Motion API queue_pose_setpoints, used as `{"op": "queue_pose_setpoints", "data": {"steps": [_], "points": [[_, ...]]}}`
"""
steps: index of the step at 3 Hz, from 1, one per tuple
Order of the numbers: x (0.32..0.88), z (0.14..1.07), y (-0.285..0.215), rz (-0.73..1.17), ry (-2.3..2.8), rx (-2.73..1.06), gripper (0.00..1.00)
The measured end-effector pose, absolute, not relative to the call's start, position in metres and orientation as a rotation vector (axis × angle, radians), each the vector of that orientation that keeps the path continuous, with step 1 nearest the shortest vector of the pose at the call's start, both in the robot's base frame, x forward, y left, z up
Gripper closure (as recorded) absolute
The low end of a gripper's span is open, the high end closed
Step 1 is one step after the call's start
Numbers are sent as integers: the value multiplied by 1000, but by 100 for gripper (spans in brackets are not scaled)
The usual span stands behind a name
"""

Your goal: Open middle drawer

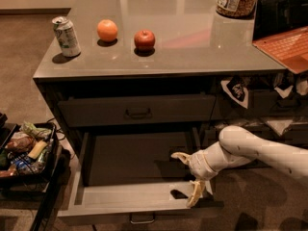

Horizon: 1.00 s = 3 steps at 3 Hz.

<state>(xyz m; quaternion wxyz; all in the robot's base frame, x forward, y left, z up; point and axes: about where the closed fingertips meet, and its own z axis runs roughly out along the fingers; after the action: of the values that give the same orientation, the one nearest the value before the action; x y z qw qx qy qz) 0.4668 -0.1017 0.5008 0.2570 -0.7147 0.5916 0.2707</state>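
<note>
Middle drawer (125, 195) out, pincer (183, 179) spread at its front edge (can (66, 36), orange (107, 30), apple (144, 39) overhead)

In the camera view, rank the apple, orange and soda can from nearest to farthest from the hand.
The hand hangs open over the right front of the pulled-out middle drawer.
1. Apple, mid-countertop.
2. Orange, just left of the apple.
3. Soda can, near the left edge.
</note>
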Motion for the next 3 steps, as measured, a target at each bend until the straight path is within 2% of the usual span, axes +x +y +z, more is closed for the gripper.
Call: {"op": "queue_pose_setpoints", "data": {"steps": [1, 3], "points": [[467, 501, -102, 734, 1605, -1939, 19], [467, 501, -102, 734, 1605, -1939, 65]]}}
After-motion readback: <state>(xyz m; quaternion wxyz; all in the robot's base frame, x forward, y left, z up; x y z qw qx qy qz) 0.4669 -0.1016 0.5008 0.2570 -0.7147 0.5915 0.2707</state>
